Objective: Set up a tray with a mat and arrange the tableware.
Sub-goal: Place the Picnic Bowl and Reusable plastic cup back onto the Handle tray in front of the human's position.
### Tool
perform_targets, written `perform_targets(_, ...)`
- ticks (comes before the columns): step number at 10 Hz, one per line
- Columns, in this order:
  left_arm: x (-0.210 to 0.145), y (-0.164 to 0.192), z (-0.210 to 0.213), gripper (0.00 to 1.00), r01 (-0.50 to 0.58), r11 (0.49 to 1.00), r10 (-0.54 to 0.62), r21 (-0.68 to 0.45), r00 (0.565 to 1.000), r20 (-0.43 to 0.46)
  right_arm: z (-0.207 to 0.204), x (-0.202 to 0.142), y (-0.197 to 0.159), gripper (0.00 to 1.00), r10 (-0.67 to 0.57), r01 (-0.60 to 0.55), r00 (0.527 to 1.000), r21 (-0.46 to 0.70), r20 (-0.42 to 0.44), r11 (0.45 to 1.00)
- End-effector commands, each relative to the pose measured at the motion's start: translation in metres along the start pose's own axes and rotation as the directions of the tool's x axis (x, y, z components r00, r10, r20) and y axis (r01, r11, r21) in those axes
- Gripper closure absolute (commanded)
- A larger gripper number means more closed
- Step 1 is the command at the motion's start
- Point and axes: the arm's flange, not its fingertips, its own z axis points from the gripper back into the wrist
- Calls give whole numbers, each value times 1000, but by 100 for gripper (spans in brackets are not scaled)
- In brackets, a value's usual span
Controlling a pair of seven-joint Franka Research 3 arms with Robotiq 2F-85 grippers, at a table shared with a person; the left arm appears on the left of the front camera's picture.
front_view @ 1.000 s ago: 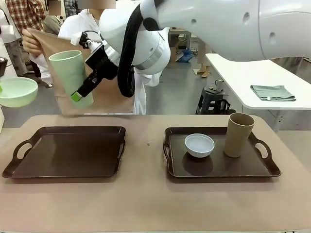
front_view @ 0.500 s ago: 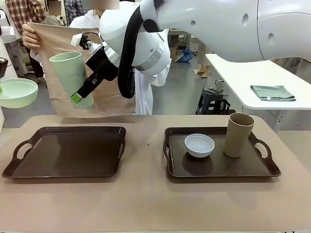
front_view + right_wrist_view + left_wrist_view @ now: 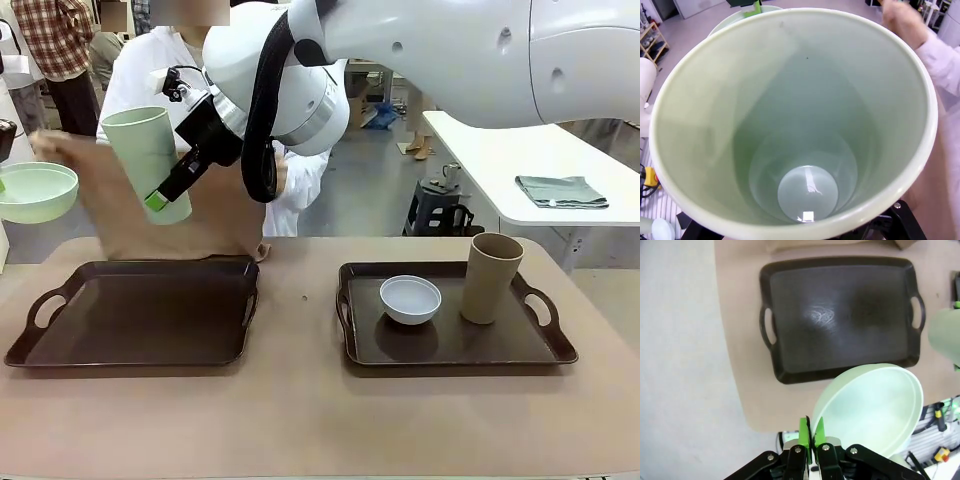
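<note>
1. Green cup (image 3: pixel 140 140): grasped in your right gripper's (image 3: pixel 160 195) jaws, aloft.
2. Green bowl (image 3: pixel 35 190): rim pinched in your left gripper's (image 3: pixel 811 430) clenched jaws.
3. Left tray (image 3: pixel 140 315): below both jaws, bare.
4. Mat (image 3: pixel 215 220): held by the person beyond your right jaws, not yet laid.
5. White bowl (image 3: pixel 410 297), tan cup (image 3: pixel 490 277): on right tray (image 3: pixel 450 350), far from both jaws.

Outstanding: mat, both green pieces.

Pale green bowl (image 3: pixel 35 190) cut by edge — hand (image 3: pixel 902 22) blurred

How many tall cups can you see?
2. The pale green cup is held up in the air on the left by the right gripper. The tan-brown cup stands on the right tray, beside the white bowl. None seems hidden.
</note>
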Motion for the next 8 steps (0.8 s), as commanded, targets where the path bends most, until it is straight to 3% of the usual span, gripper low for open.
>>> perform_targets(1, -1, 1, -1, 100, 11, 1000, -11, -6, 1000, 16, 1, 0, 0, 82, 17, -17, 1000, -3, 2, 1000)
perform_targets(8, -1, 1, -1, 100, 11, 1000, -11, -6, 1000, 16, 1, 0, 0, 82, 17, -17, 1000, -3, 2, 1000)
